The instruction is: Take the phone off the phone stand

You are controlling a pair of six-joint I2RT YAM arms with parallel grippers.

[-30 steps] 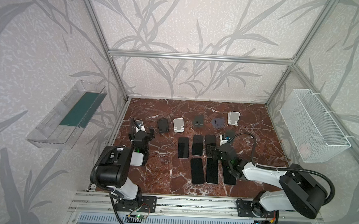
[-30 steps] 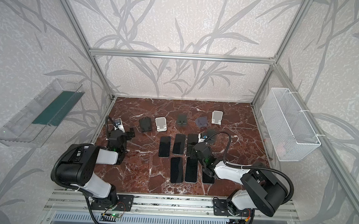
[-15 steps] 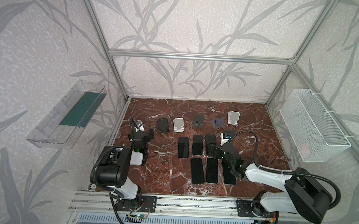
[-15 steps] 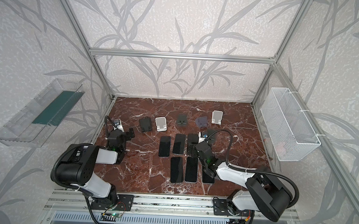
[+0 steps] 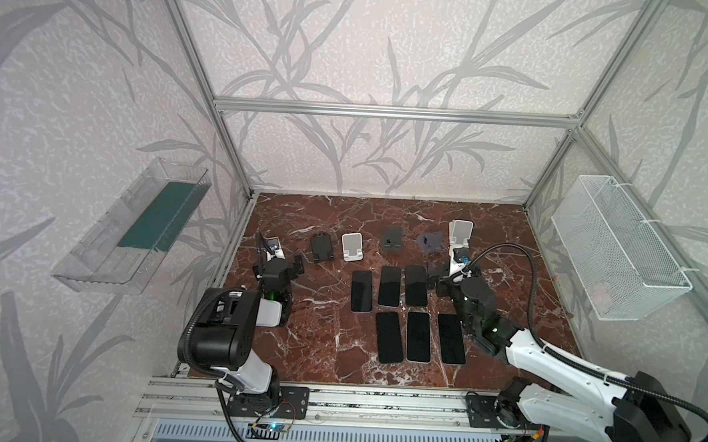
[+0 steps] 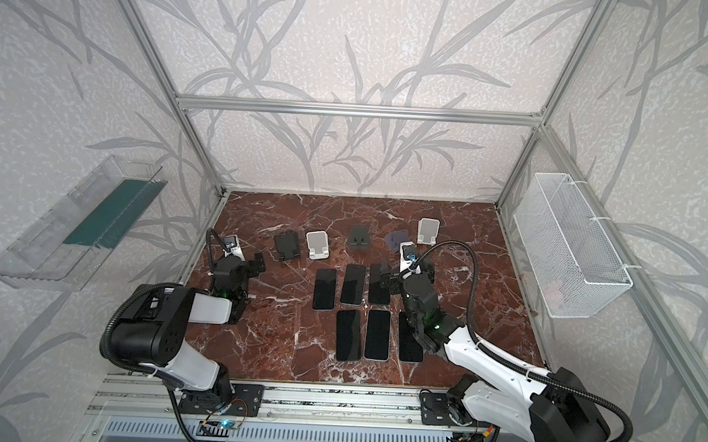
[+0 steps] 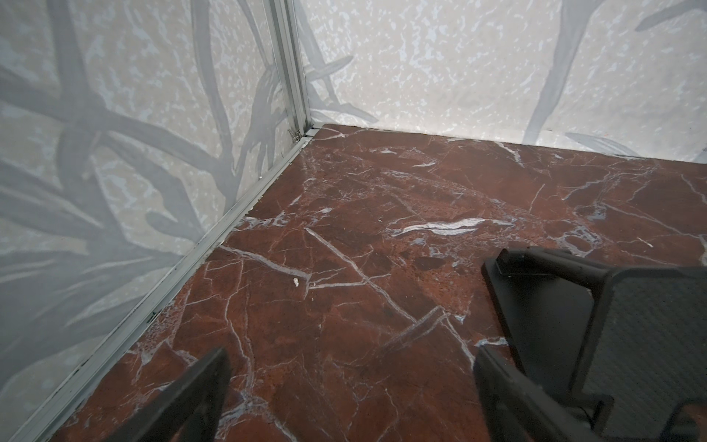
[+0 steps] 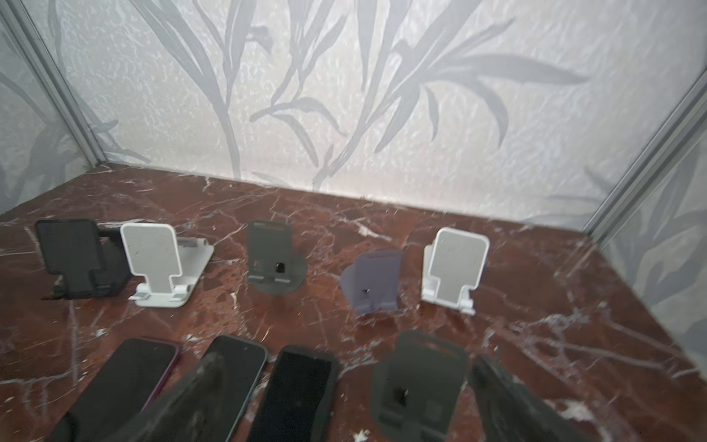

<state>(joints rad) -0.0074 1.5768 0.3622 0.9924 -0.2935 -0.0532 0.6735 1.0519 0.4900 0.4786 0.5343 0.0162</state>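
Observation:
Several dark phones lie flat on the marble in two rows, among them a back-row phone (image 5: 416,285) and a front-row phone (image 5: 451,338). Every phone stand I see is empty: black (image 5: 321,248), white (image 5: 352,246), dark grey (image 5: 391,237), purple (image 5: 430,242) and white (image 5: 460,232). My right gripper (image 5: 451,273) hovers open at the right end of the back row. In the right wrist view its gripper (image 8: 352,402) brackets another empty dark grey stand (image 8: 421,382) and one phone (image 8: 294,394). My left gripper (image 5: 285,266) stands open over bare marble beside the black stand (image 7: 612,306).
A white wire basket (image 5: 617,248) hangs on the right wall and a clear plastic tray (image 5: 135,227) on the left wall. Aluminium frame posts stand at the back corners. A metal rail (image 5: 355,401) runs along the table's front edge.
My right gripper has risen from low at the right end of the back row of phones, shifting only a little sideways. The left arm has not moved.

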